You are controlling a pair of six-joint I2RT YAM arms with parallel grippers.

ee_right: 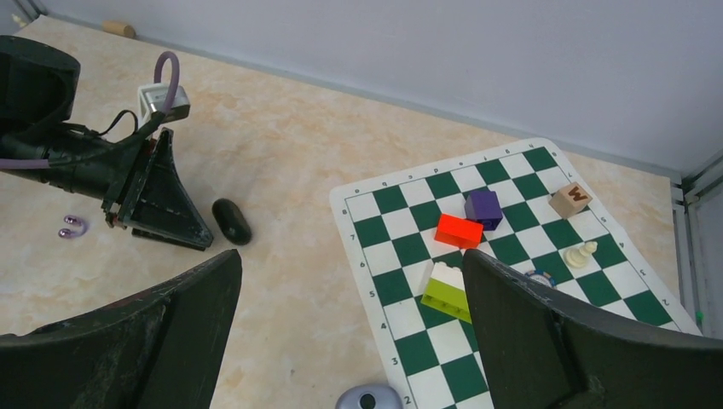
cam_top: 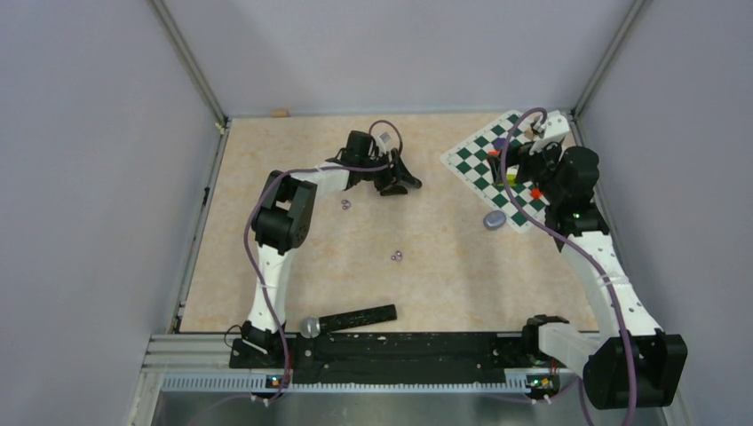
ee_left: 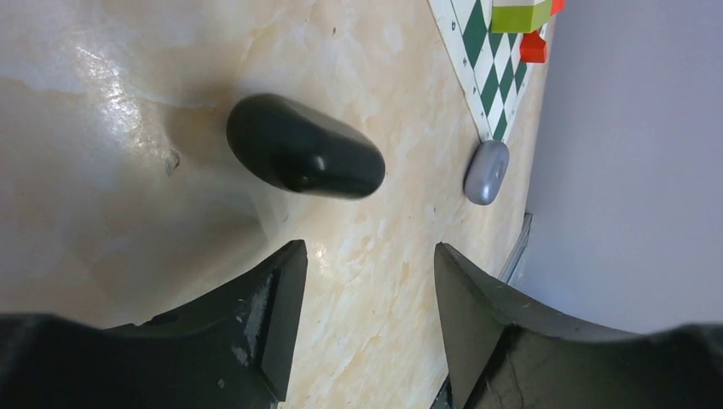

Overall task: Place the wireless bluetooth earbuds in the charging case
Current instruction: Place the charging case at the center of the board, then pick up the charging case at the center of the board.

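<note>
A glossy black oval case (ee_left: 304, 158) lies shut on the table just beyond my left gripper (ee_left: 367, 248), which is open and empty; the case also shows in the right wrist view (ee_right: 231, 221). A grey-lilac case (cam_top: 495, 219) lies at the chessboard's near corner, below my open, empty right gripper (ee_right: 351, 256). One pale lilac earbud lies beside the left arm, also seen in the right wrist view (ee_right: 72, 227). One more tiny bud lies mid-table. My left gripper (cam_top: 404, 182) is at the table's far middle, my right gripper (cam_top: 519, 173) over the chessboard.
A green-and-white chessboard (cam_top: 471, 164) at the far right carries red (ee_right: 459, 231), purple (ee_right: 483, 207) and green-white (ee_right: 446, 290) blocks, a wooden cube and a white pawn. A black rod with a grey knob (cam_top: 351, 319) lies near the front edge. A small wooden piece (cam_top: 281, 113) sits at the back wall.
</note>
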